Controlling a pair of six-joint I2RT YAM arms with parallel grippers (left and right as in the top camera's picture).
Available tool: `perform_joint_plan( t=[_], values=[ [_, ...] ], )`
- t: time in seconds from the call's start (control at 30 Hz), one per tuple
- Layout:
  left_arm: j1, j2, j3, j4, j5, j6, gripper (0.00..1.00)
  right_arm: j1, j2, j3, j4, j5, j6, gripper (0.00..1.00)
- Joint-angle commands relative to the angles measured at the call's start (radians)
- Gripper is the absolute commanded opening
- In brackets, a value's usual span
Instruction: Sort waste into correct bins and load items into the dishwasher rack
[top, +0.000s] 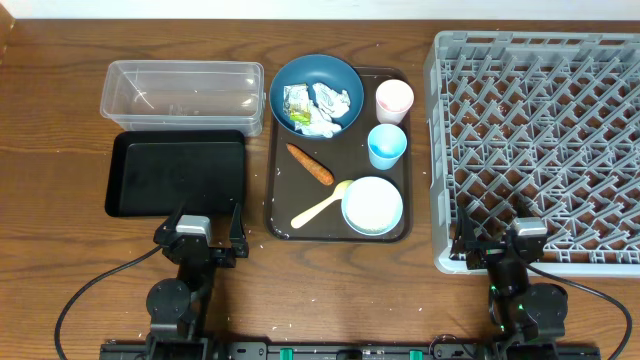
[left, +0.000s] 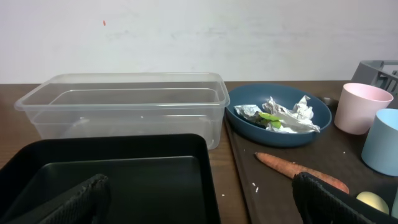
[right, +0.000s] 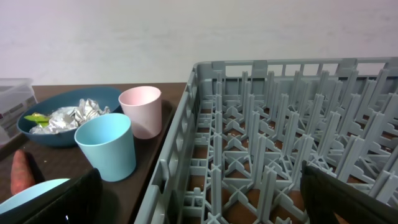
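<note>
On the dark brown serving tray (top: 280, 215) stand a dark blue bowl (top: 288, 75) holding crumpled white wrappers (top: 333, 108) and a yellow-green packet (top: 297, 100), a pink cup (top: 394, 100), a light blue cup (top: 387, 146), a white bowl (top: 372, 205), a pale yellow spoon (top: 320, 208) and a carrot piece (top: 310, 164). The clear tub (top: 182, 95) and black tray (top: 177, 173) lie at the left, the grey rack (top: 540, 140) at the right. My left gripper (top: 207, 232) is open at the black tray's near edge. My right gripper (top: 497, 236) is open at the rack's near left corner.
Loose white rice grains (left: 255, 185) lie on the serving tray and the table beside it. In the left wrist view the carrot (left: 292, 168) lies just ahead of my right finger. The rack's pegs (right: 280, 143) fill the right part of the right wrist view.
</note>
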Motion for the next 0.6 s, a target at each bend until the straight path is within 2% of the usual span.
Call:
perform_joint_plan(
  t=[0.0,0.57],
  values=[
    [0.005,-0.006,-0.012,-0.042,0.014,0.006,0.95,-0.014,-0.005,-0.003,-0.001,0.002,0.006,0.99],
    [0.005,-0.006,-0.012,-0.042,0.014,0.006,0.95,-0.014,-0.005,-0.003,0.011,0.022,0.002,0.99]
  ],
)
